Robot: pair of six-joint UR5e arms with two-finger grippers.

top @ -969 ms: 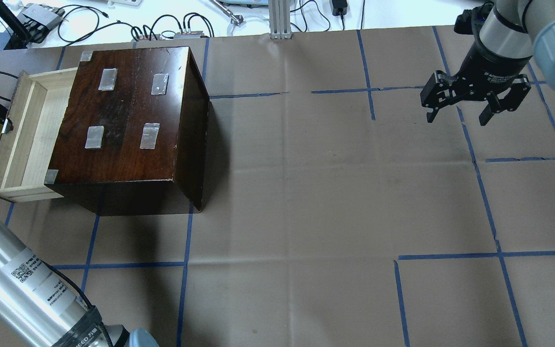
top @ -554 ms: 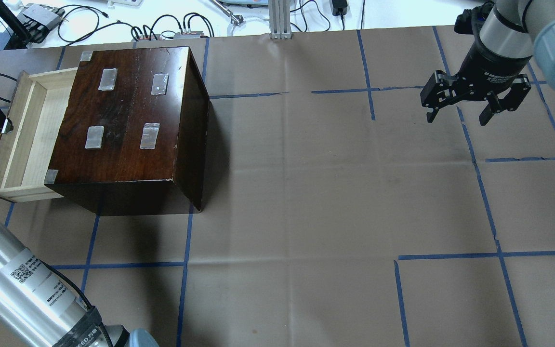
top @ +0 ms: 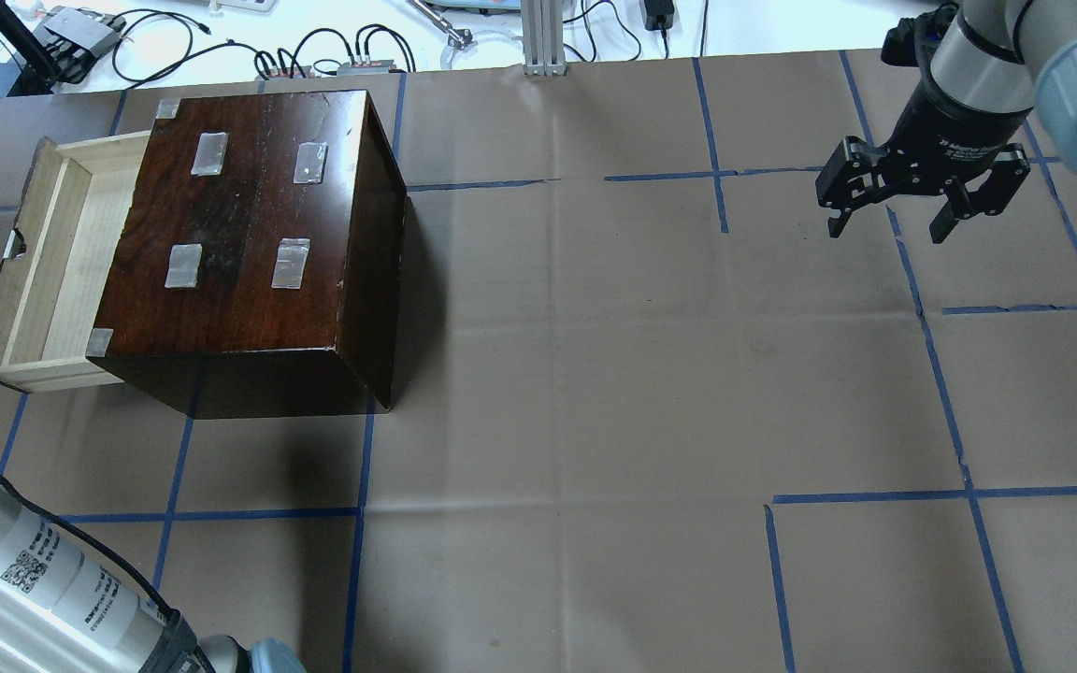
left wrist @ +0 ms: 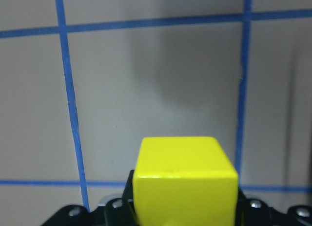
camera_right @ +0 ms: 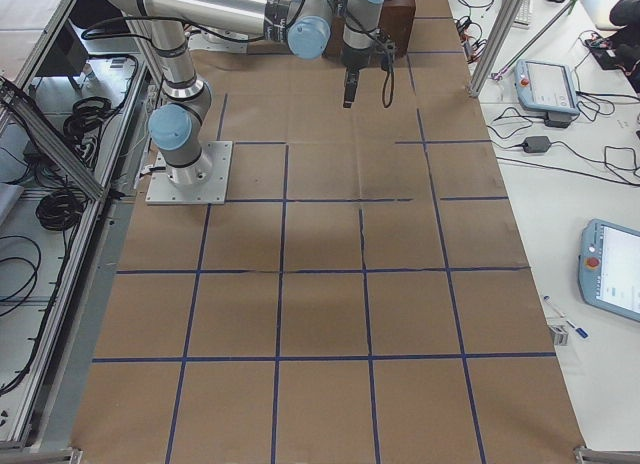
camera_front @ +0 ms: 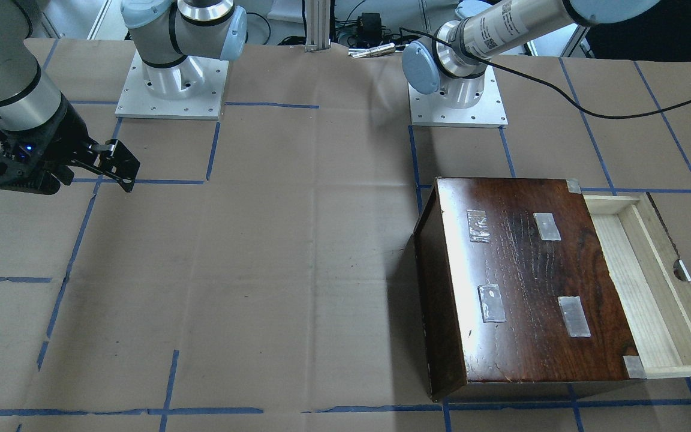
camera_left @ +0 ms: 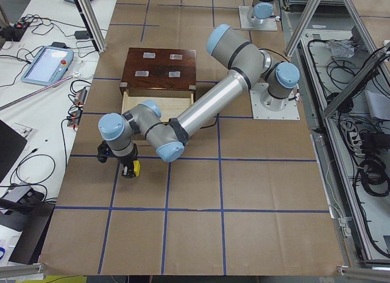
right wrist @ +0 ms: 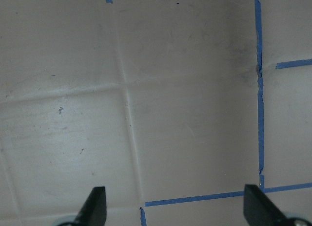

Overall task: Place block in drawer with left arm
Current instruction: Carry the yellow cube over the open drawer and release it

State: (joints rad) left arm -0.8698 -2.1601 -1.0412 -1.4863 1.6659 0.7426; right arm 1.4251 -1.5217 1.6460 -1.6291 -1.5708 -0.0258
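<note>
Bench point(top: 595, 374): brown paper w/ blue tape grid; carries the cabinet toward robot's L end.
L arm point(camera_left: 207, 103): silver-grey, reaches across beside the cabinet & out past the drawer's front; wrist turned down toward the paper. Loose black cable point(camera_front: 561, 96) trails off it.
R arm point(top: 978, 65): over the bench's R side, well apart from cabinet.
Cabinet point(top: 249, 224): glossy dark-brown wood, four silvery tape patches point(top: 185, 266) on top.
Drawer point(top: 31, 257): pulled out on the side facing the bench's L end; pale wood tray open to above, dark front w/ notch pull on its outer edge.
R gripper point(top: 887, 231): jaws spread wide; in R wrist view both tips sit well apart w/ bare paper between. Hovers above bench.
L gripper point(camera_left: 129, 171): points down, pinching the block at its tips; over the paper beyond the drawer's front, near a blue tape line.
Block point(left wrist: 185, 179): yellow cube clamped in L gripper; fills lower centre of L wrist view, black gripper body either side beneath it. Outside the drawer, on the outer side of its dark front, near but apart. Whether it touches the paper – can't tell.
</note>
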